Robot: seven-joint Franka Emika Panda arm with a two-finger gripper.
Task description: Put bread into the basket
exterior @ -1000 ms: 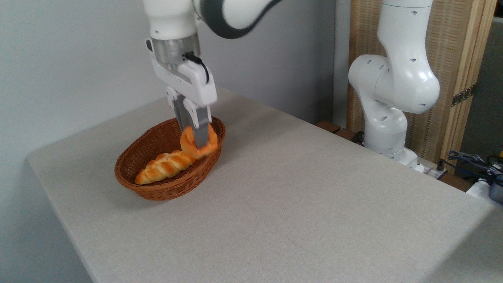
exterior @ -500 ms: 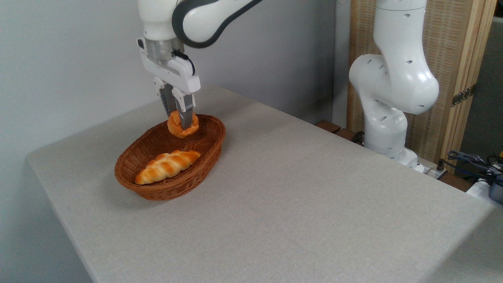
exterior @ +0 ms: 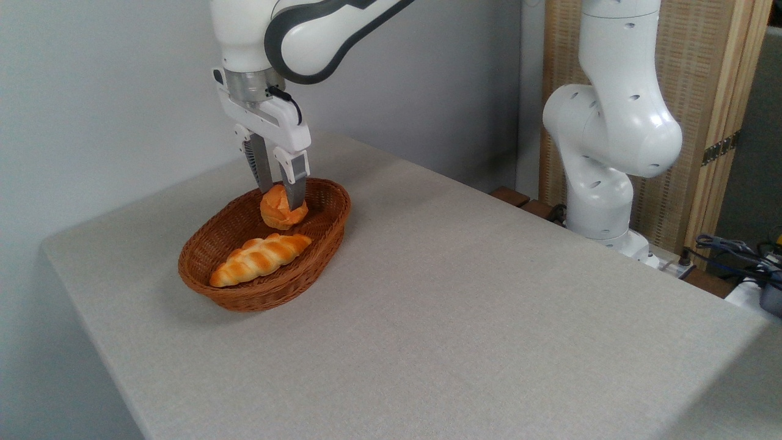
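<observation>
— What are you worrying about?
— The small round orange bun (exterior: 278, 209) rolling over the oval brown wicker basket (exterior: 214, 253) rim, or onto the long braided golden loaf (exterior: 259, 258).
— Where is it sitting?
— Between my fingers (exterior: 297, 183), low inside the basket's far end; my two-finger gripper (exterior: 280, 194) has let go of it, I'm judging

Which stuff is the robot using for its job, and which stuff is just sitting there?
For the job:
- round bun
- wicker basket
- pincer

Just sitting there:
- braided loaf, already in the basket
- cables at the right edge
</observation>
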